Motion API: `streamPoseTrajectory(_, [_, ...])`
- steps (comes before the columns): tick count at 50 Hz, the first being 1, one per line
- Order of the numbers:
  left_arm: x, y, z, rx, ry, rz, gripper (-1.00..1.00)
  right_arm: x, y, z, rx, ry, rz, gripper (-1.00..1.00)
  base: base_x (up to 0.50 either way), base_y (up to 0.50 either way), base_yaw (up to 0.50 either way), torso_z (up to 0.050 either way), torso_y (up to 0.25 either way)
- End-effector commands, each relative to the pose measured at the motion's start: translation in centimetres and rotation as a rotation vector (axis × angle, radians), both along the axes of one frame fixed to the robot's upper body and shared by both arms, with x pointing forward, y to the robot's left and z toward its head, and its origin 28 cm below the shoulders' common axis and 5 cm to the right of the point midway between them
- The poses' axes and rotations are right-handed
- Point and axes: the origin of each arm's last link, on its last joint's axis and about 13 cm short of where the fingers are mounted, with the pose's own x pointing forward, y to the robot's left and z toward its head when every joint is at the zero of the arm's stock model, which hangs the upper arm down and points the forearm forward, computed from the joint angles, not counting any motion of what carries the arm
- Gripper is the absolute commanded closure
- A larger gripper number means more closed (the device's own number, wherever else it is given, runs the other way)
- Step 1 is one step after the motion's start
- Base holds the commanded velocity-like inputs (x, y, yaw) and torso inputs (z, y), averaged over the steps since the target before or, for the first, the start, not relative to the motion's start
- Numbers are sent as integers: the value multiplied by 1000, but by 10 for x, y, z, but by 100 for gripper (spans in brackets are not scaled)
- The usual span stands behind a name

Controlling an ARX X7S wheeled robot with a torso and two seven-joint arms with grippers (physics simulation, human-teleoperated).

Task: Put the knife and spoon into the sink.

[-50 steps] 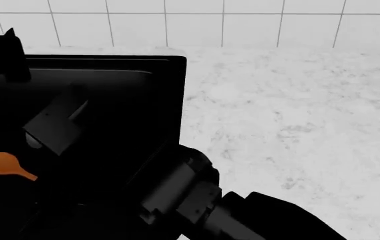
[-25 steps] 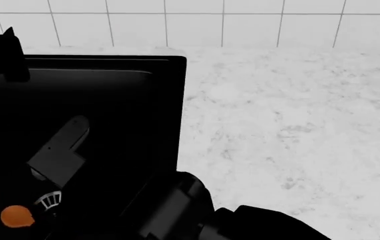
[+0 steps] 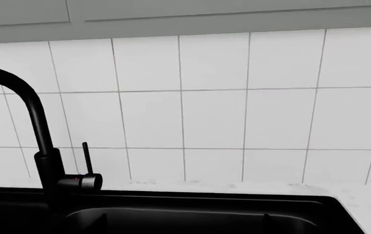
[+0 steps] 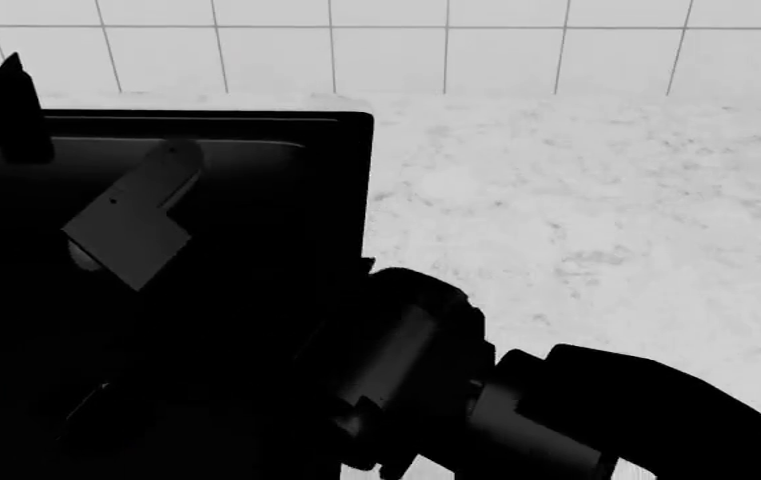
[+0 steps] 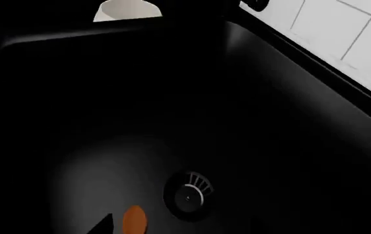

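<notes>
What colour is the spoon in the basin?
Orange-brown; the spoon shows best in the right wrist view.

Three views, all overlapping on the sink [image 4: 340, 180].
Head cam looks steeply down over basin and countertop [image 4: 594, 220] – right arm [image 4: 487, 400] fills the near foreground. Left wrist cam sits low at rim height, facing the faucet [image 3: 39, 141] and wall tiles [image 3: 237, 112] head-on. Right wrist cam points down into the basin, close – drain [image 5: 188, 195] and spoon [image 5: 134, 219] visible.
</notes>
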Motion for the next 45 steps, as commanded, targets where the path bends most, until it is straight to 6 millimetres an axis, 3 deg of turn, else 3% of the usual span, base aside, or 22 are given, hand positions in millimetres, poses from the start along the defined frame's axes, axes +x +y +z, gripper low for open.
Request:
streamPoseTrajectory(1, [-4, 0, 3, 4, -3, 4, -100, -18, -41, 34, -5, -89, -88, -100, 0, 0, 0, 0, 0])
streamPoseTrajectory(8, [-6, 1, 4, 9, -4, 9, -100, -42, -76, 52, 16, -131, -211, -100, 0, 0, 0, 0, 0])
streamPoseTrajectory(13, [-8, 1, 4, 12, -5, 10, -100, -62, -107, 74, 136, -255, -435, -100, 0, 0, 0, 0, 0])
streamPoseTrajectory(19, [-10, -1, 5, 12, -8, 5, -100, -70, -135, 83, 182, -397, -648, -100, -2, 0, 0, 0, 0])
streamPoseTrajectory(27, [-10, 2, 5, 4, -11, 9, -100, -81, -166, 83, 200, -503, -759, -100, 0, 0, 0, 0, 0])
streamPoseTrajectory(32, [-11, 3, 5, 3, -12, 9, -100, -82, -177, 84, 187, -563, -882, -100, 0, 0, 0, 0, 0])
streamPoseTrajectory(45, [-11, 3, 4, -2, -14, 12, -100, -94, -195, 85, 289, -597, -950, -100, 0, 0, 0, 0, 0])
